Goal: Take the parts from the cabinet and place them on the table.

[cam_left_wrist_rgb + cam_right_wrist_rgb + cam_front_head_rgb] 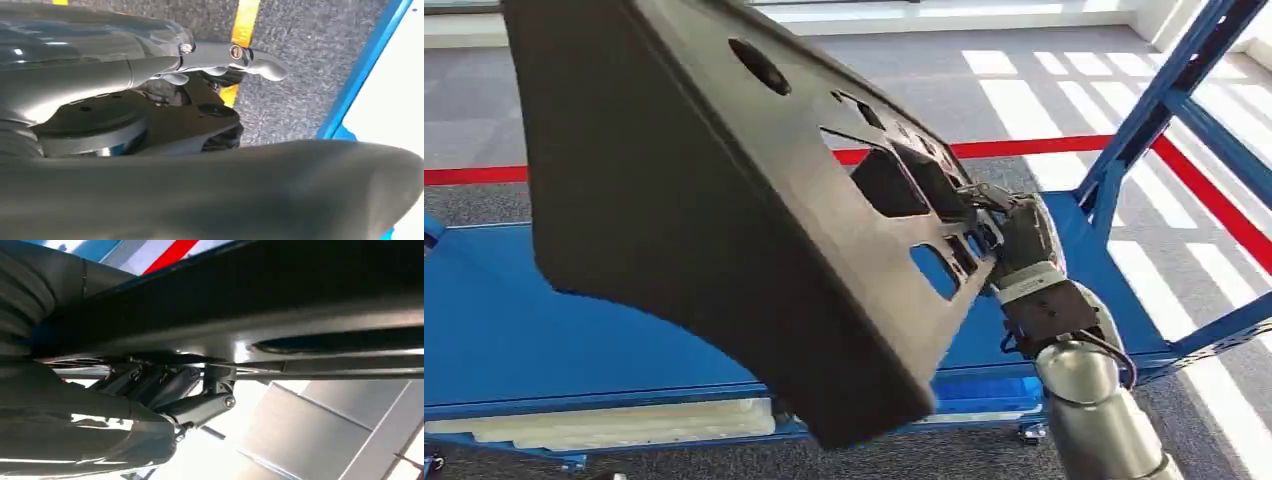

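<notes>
The black panel [724, 220] is cut off by the head view's top edge and hides much of the blue surface [484, 320] behind it. The right hand [1024, 240] is partly covered at the panel's right edge; its fingers [984, 195] reach into a cutout. In the left wrist view, the left hand [220, 62] is blurred, and whether it holds the panel cannot be determined.

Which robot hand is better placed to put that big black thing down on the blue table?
Probably the right hand: it grips the large black plastic panel at its slotted edge, directly above the blue table. How the left hand holds is unclear.
</notes>
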